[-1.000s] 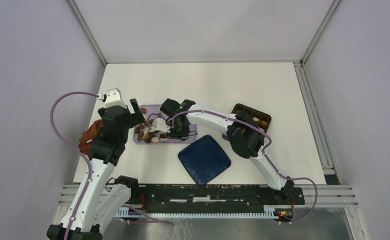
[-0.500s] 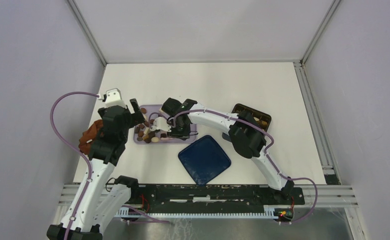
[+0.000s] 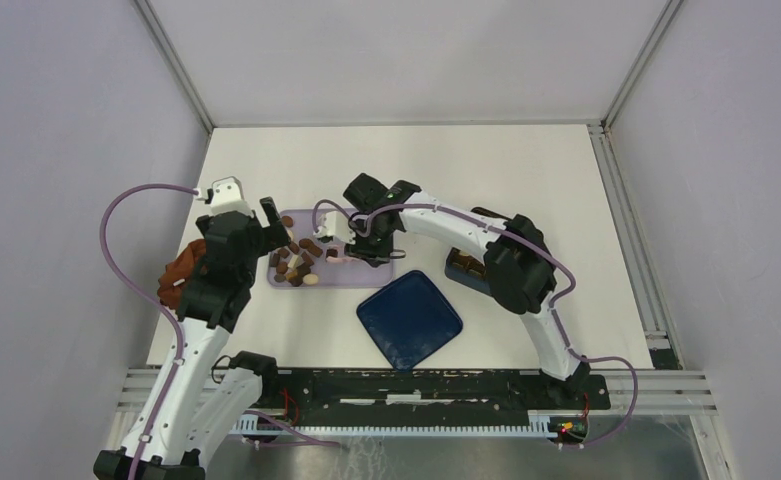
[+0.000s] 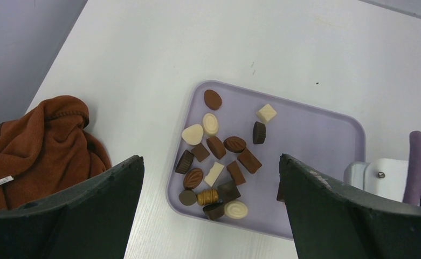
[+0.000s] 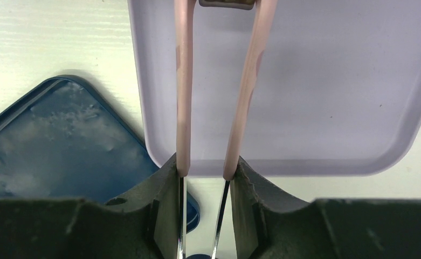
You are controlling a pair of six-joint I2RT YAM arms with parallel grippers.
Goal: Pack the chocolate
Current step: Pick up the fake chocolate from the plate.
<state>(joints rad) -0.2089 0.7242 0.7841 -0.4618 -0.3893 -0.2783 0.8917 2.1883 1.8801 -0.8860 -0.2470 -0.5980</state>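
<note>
Brown and cream chocolate [image 4: 216, 147] is lying on the lilac tray [image 4: 316, 129] below the wide-open left gripper [image 4: 209, 157], the right gripper [image 5: 205, 164] squeezing pink tongs [image 5: 184, 81] nearby.

The top camera sits above and behind my 2 bases, facing down over the whole tabletop [image 3: 446, 160]. My left wrist camera looks down from higher up, past my left gripper [image 4: 211, 162]. My right wrist camera, very close, looks along the pink tongs [image 5: 182, 81] in my right gripper [image 5: 205, 167]. All 3 views share the lilac tray [image 3: 358, 277].
</note>
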